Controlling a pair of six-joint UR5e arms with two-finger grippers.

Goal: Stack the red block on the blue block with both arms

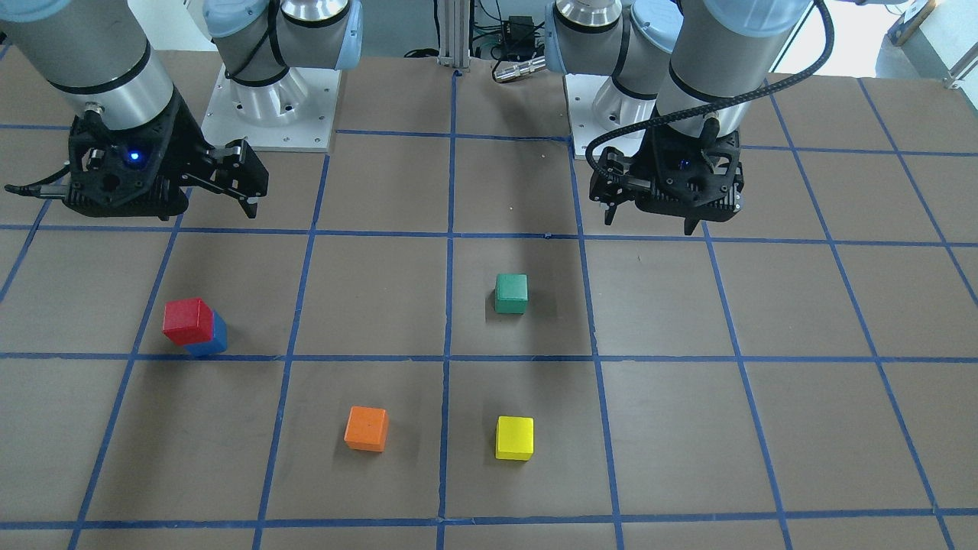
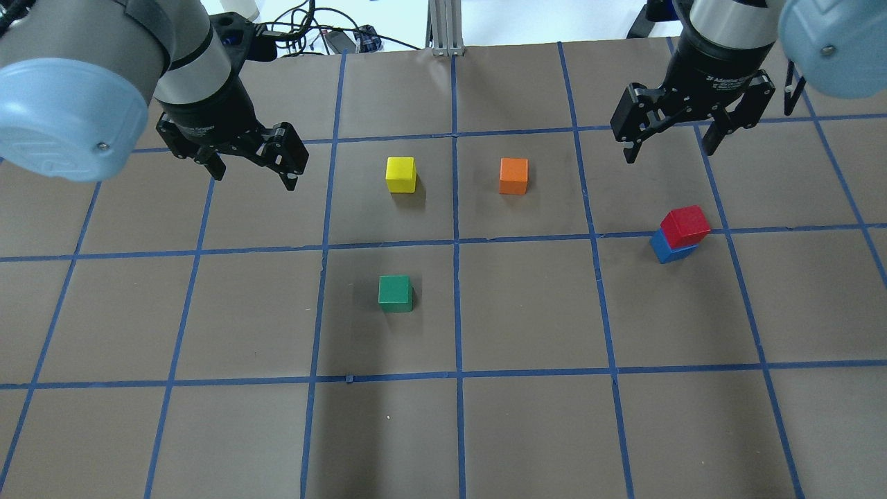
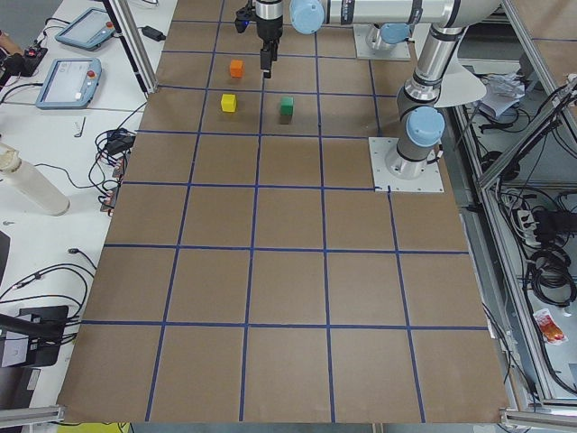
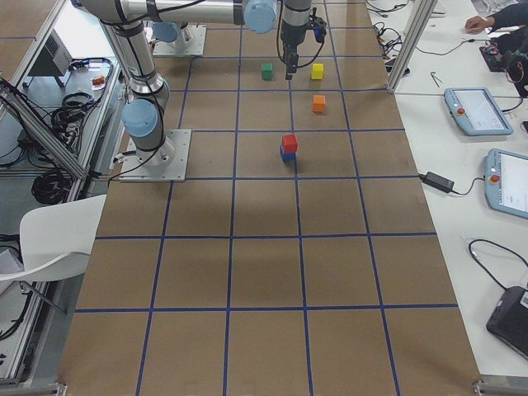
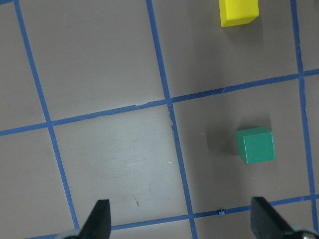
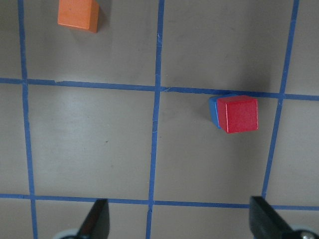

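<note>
The right gripper [image 2: 669,147] is held above the table [image 2: 527,430] with its fingers spread wide and nothing gripped between them. The left gripper [image 2: 253,177] is likewise spread and empty, and is kept well apart from the task's things, with the green block [image 2: 395,292] nearest below it.

Near the right gripper, but touched by neither finger, the red block [image 2: 686,225] is found resting on top of the blue block [image 2: 666,249]. It is set slightly askew, so that a strip of blue is left showing along one side. In the right wrist view the stack is seen ahead of the fingertips, not between them.

The stacking is judged to be done. Little more is called for than that both arms be kept clear, so that the stack is not knocked.
</note>
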